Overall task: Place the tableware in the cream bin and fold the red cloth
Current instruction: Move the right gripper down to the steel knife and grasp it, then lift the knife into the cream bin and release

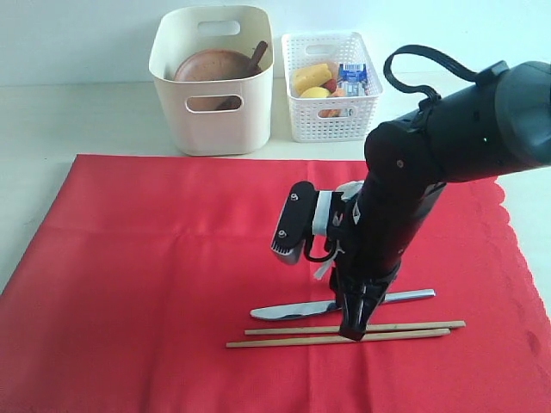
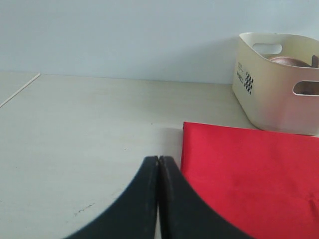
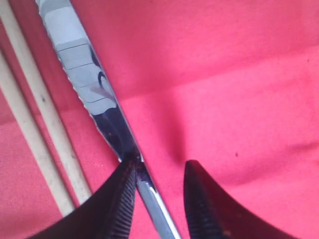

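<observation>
Okay, I'm seeing the right gripper (image 3: 160, 165) parted astride the metal knife (image 3: 79, 64), one finger (image 3: 122, 199) touching it. Knife's lying near-right on the red cloth (image 1: 155, 258), chopsticks (image 1: 344, 334) just nearer. Left gripper (image 2: 158, 160) is sitting closed over the table (image 2: 75, 124) beside the cloth's far-left corner. Cream bin (image 1: 215, 120) is standing past the far edge; broad cloth is lying open leftward.

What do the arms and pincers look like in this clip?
The right arm is glossy black, with a black looped cable and a grey camera box at the wrist. The right pincer has black, curved fingers, ribbed inside. The left pincer is smooth, black and curved.
</observation>
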